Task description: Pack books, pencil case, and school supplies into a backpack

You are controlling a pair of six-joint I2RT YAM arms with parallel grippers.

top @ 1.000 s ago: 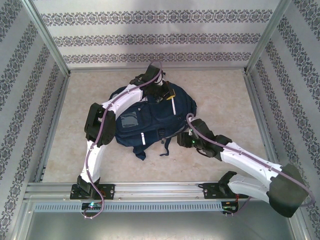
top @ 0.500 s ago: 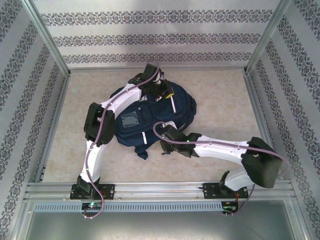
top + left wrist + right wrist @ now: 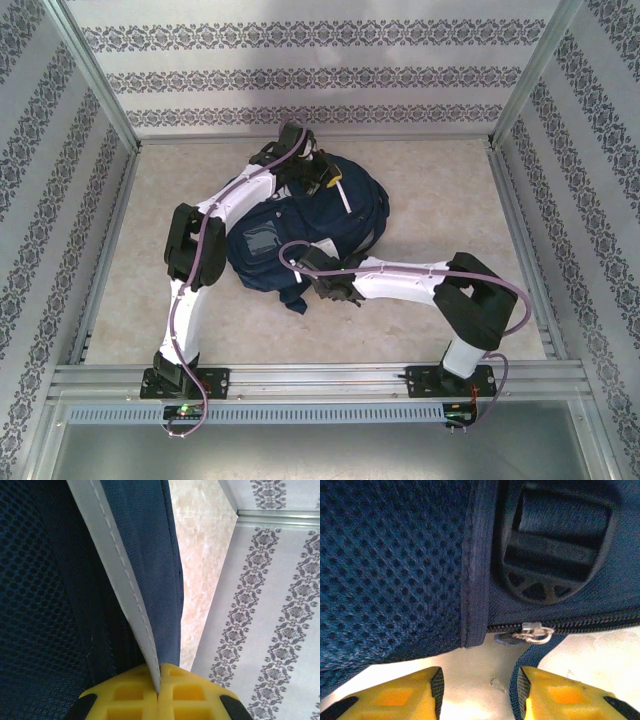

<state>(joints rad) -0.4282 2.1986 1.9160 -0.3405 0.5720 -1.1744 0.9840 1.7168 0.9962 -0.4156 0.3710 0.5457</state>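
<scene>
There, the right gripper (image 3: 480,685), jaws partly apart and empty, faced the near edge of the backpack (image 3: 365,215) with the zipper pull (image 3: 534,632) just ahead, while the left gripper (image 3: 159,692) clamped its far white stripe (image 3: 120,580) tight.

We see a beige mottled table (image 3: 440,200) bearing one item: the dark navy backpack (image 3: 300,235), resting near its centre, a dark strap (image 3: 293,300) trailing toward 6 o'clock.

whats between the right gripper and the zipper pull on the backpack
In the right wrist view, a stretch of bare table separates the open right gripper from the zipper pull; a dark strap runs across it.
</scene>
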